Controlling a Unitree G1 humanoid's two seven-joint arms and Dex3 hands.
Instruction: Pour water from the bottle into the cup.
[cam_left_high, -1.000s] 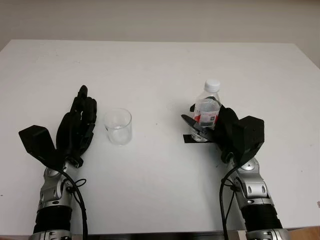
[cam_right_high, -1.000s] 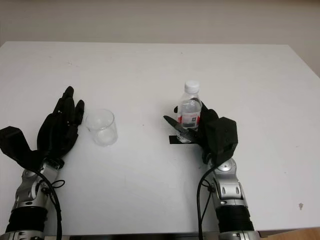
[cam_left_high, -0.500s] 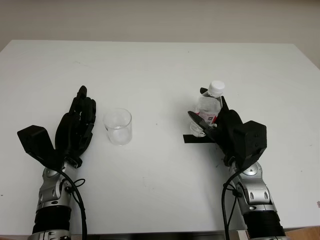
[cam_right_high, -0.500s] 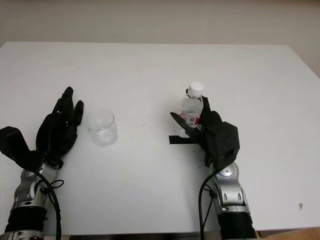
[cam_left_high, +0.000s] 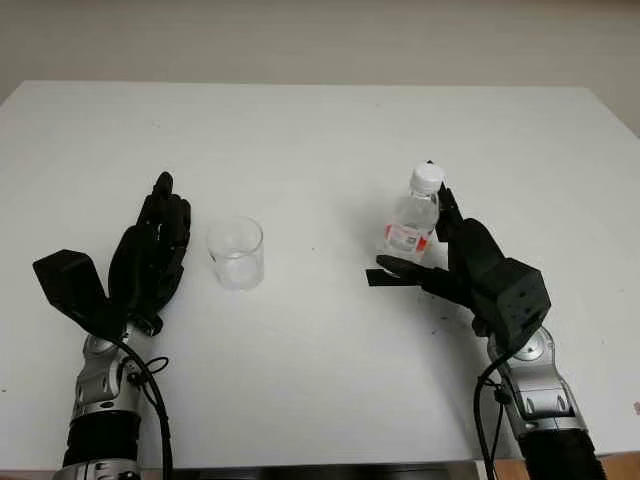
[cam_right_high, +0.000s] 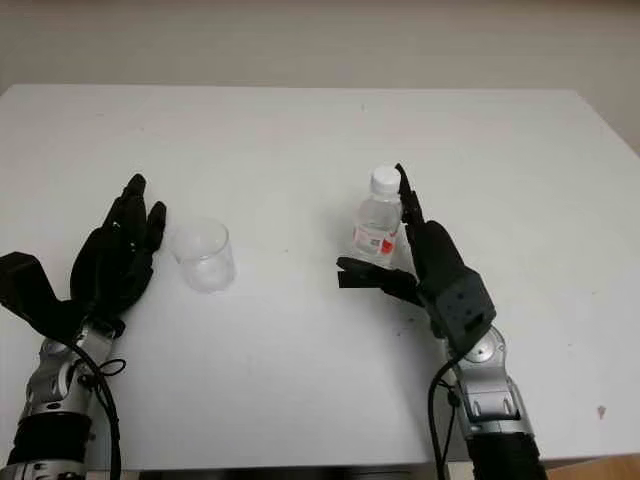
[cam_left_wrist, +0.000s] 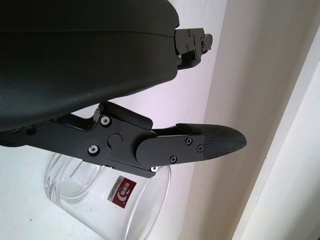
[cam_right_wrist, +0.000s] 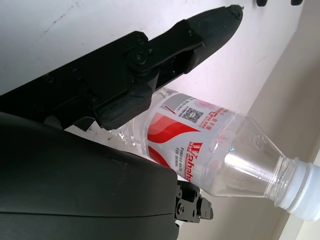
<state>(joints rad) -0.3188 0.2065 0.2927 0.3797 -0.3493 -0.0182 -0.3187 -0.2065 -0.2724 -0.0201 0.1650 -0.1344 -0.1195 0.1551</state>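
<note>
While the bottle (cam_left_high: 413, 221) stood near the middle-right of the white table (cam_left_high: 320, 130), it leaned slightly, its white cap (cam_left_high: 427, 178) tipped toward the far right and its base nearer the table's centre. The right hand (cam_right_high: 405, 250) was at the bottle's right side, fingers (cam_right_high: 407, 205) extended up alongside the neck and a thumb (cam_right_high: 375, 279) reaching under and in front of the base. In the right wrist view the labelled body (cam_right_wrist: 192, 135) lay against the palm shell with one finger across it, but the digits were not curled round it; the hand was judged open, in contact at most, not gripping. The cap was on.

The cup (cam_left_high: 236, 254), clear and upright, stood well to the left of the bottle, just beside the left hand (cam_left_high: 150, 255), which was open and held nothing. The left wrist view placed the cup rim (cam_left_wrist: 150, 210) close under that hand's finger (cam_left_wrist: 200, 145).

Judgement: the bottle lay immediately left of the right hand, long axis near upright, so the right hand was the nearer for a side-on grasp.
</note>
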